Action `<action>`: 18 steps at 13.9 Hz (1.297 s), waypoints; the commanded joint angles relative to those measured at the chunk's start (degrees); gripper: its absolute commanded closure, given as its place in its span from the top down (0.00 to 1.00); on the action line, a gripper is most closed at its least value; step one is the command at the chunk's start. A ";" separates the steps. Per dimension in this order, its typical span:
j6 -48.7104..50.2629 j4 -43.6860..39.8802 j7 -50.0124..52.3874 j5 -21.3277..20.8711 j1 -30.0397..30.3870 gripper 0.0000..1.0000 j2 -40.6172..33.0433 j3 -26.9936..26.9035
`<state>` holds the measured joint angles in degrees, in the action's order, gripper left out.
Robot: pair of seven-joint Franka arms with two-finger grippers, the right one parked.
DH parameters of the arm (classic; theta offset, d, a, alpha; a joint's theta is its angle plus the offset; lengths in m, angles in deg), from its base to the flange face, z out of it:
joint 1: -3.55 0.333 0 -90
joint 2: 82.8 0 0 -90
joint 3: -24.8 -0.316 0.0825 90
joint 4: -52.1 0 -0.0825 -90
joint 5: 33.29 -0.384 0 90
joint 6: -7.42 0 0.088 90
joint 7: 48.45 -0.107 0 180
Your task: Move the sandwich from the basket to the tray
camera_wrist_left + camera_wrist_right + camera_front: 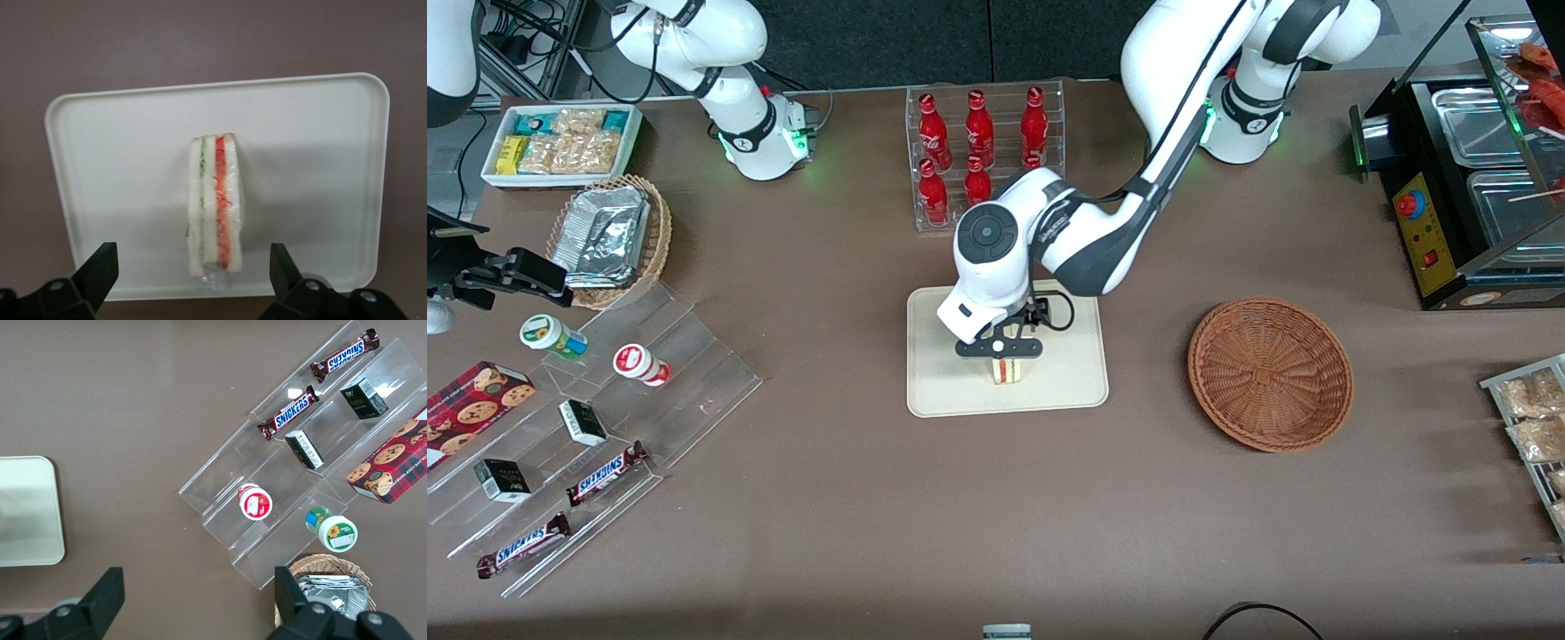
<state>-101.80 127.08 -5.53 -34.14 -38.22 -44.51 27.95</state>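
Note:
The sandwich (1009,370) (215,207) stands on its edge on the cream tray (1067,373) (320,167), near the tray's middle, with its red and green filling layers showing. My left gripper (1000,353) (192,257) hovers directly above it, open. Its black fingers (100,267) stand wide on either side of the sandwich and do not touch it. The reddish-brown wicker basket (1270,372) sits beside the tray toward the working arm's end of the table, with nothing in it.
A clear rack of red cola bottles (983,142) stands farther from the camera than the tray. Toward the parked arm's end are a foil-lined basket (609,236), a white snack bin (560,142) and clear stepped shelves (587,427). A food warmer (1476,178) stands at the working arm's end.

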 commanded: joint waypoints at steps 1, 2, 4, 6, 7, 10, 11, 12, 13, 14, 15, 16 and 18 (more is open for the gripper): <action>5.23 1.39 -7.29 -0.47 4.23 1.00 -4.01 0.02; 6.47 1.48 -7.14 -0.47 6.07 1.00 -4.63 0.02; 7.89 4.62 -7.05 -0.38 8.62 1.00 -8.13 -0.85; 7.36 6.57 -7.84 -0.12 12.14 1.00 -10.60 -0.95; 7.27 7.36 -8.11 -0.12 13.63 1.00 -11.48 -0.95; 6.92 13.23 -15.47 0.14 18.90 1.00 -17.27 -0.95; 6.66 15.60 -18.01 0.49 21.10 1.00 -19.99 -0.95; 6.66 18.15 -20.56 0.67 22.60 1.00 -22.71 -0.95; 6.66 21.48 -23.03 0.76 24.18 1.00 -25.96 -0.95; 6.48 24.56 -24.70 1.02 25.85 1.00 -28.86 -0.95; 6.57 27.64 -26.63 1.28 27.35 1.00 -32.28 -0.95; 6.83 30.63 -28.39 1.37 29.01 1.00 -35.71 -0.95; 8.67 34.42 -29.46 1.73 30.78 1.00 -41.52 -1.12</action>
<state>-93.66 153.91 -33.41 -33.30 -9.06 -77.52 26.38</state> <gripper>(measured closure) 0.000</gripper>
